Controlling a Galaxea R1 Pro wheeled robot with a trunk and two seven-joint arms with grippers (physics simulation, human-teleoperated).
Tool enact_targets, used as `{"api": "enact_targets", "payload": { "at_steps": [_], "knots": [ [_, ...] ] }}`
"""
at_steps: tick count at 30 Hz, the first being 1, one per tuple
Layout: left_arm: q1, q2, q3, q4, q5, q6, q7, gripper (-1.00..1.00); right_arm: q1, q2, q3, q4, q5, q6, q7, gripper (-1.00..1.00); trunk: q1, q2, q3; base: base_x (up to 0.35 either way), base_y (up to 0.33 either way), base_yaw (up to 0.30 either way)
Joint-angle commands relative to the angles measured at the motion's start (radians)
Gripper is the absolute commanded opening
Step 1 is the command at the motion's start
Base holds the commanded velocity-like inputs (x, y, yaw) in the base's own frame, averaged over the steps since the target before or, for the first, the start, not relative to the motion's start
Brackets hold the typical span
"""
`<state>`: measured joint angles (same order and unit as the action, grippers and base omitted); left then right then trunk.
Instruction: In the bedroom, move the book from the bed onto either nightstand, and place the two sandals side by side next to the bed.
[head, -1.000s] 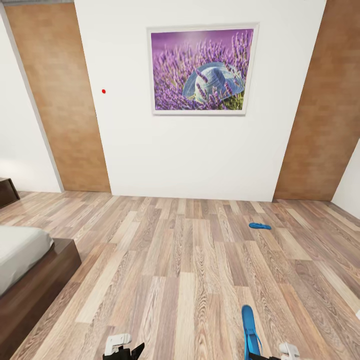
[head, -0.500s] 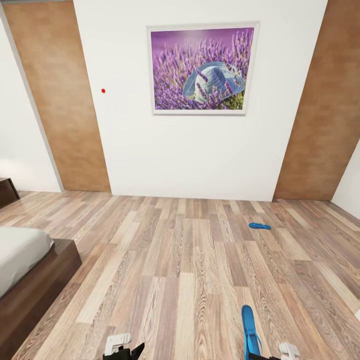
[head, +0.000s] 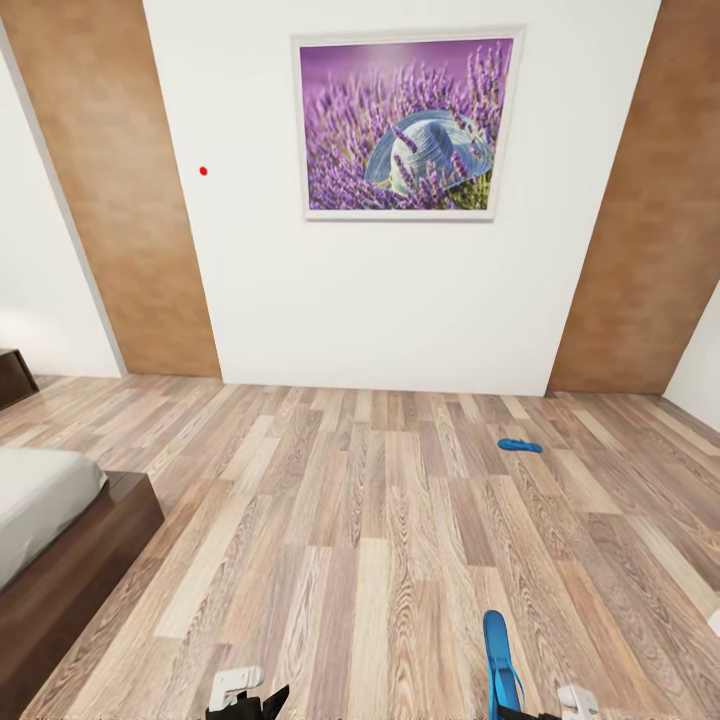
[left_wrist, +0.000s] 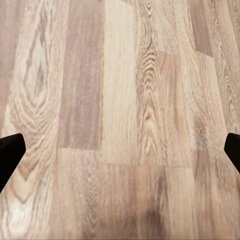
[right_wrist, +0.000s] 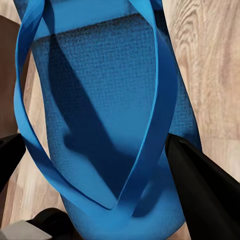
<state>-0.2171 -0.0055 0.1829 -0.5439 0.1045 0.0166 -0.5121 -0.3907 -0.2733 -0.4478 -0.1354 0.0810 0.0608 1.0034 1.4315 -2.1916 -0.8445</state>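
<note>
One bright blue sandal (head: 498, 662) is held over the wooden floor by my right gripper (head: 545, 712), low in the head view. In the right wrist view the gripper (right_wrist: 100, 170) is shut on this sandal (right_wrist: 105, 100), a dark finger (right_wrist: 200, 192) on either side of its sole and thong straps. The other blue sandal (head: 520, 445) lies flat on the floor further ahead to the right. My left gripper (left_wrist: 120, 155) hangs open over bare floorboards and shows at the lower edge of the head view (head: 245, 697). A corner of the bed (head: 70, 545) stands at the left. The book and nightstand are out of view.
A white wall with a framed lavender picture (head: 405, 125) stands ahead, between brown wood panels. A dark wooden piece of furniture (head: 12, 375) pokes in at the far left, beyond the bed. Open wooden floor (head: 350, 520) lies between me and the far sandal.
The whole head view has shifted slightly, so the camera moved. Both sandals and both grippers keep their places in it.
</note>
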Motion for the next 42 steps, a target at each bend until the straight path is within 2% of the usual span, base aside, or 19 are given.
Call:
{"api": "enact_targets", "payload": {
  "at_steps": [1,13,20,42],
  "knots": [
    [-0.001,-0.001,0.004,0.001,0.004,0.002,-0.006,1.0,0.0,0.0,-0.009,-0.001,0.008,0.007,0.004,-1.0,0.0,0.0,-0.003,0.0,0.0,0.0],
    [-0.001,-0.001,0.004,0.001,0.004,0.002,-0.006,1.0,0.0,0.0,-0.009,-0.001,0.008,0.007,0.004,-1.0,0.0,0.0,-0.021,0.0,0.0,0.0],
    [-0.001,-0.001,0.004,0.001,0.004,0.003,-0.005,1.0,0.0,0.0,-0.009,-0.001,0.008,0.007,0.006,-1.0,0.0,0.0,-0.023,0.0,0.0,0.0],
    [-0.001,-0.001,0.004,0.001,0.004,0.003,-0.005,1.0,0.0,0.0,-0.009,-0.001,0.008,0.007,0.006,-1.0,-0.085,0.154,0.045,0.0,0.0,0.0]
  ]
}}
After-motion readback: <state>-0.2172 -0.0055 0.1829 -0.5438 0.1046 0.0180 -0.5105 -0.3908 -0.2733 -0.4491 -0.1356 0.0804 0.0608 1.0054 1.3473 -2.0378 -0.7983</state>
